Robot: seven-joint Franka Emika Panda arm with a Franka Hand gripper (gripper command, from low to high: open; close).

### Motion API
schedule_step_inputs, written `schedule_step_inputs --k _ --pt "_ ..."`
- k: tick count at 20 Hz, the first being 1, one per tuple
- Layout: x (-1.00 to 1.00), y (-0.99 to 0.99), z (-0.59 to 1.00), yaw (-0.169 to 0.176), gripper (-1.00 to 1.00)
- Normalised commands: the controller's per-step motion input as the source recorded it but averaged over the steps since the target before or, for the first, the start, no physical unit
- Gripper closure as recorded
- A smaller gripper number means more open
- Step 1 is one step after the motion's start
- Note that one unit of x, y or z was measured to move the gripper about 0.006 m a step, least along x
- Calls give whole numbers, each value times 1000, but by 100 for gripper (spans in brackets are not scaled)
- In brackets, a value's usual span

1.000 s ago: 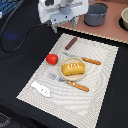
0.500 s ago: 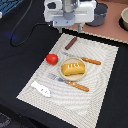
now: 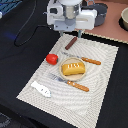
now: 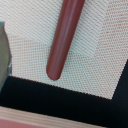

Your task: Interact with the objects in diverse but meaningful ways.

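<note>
On the pale woven placemat (image 3: 100,95) lie a red tomato (image 3: 51,59), a yellow ridged bread loaf (image 3: 73,68) on a small cream plate, a white fish-like piece (image 3: 41,88) and a dark reddish-brown sausage stick (image 3: 71,43). My gripper (image 3: 76,31) hangs above the far end of the sausage stick, its fingers showing below the white hand. The wrist view shows the sausage stick (image 4: 64,40) lying on the placemat (image 4: 95,75) close below; a grey finger shows at the left edge.
An orange-handled fork (image 3: 71,83) and an orange-handled knife (image 3: 85,60) flank the loaf. A grey pot (image 3: 100,14) stands behind the arm and a bowl (image 3: 124,19) at the exterior view's far right. A cable (image 3: 25,35) runs over the dark table.
The arm has shifted slightly toward the exterior view's right and a little nearer the mat's far edge. The toy foods have not moved.
</note>
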Motion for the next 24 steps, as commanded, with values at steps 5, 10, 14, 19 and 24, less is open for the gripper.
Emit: schedule_step_inputs --k 5,10,14,19,24 --pt "-35 172 -406 0 -100" --pt "-14 177 -383 0 -100" --pt "-6 160 -377 0 -100" --pt "-21 143 -398 0 100" --pt "-2 149 -356 0 100"
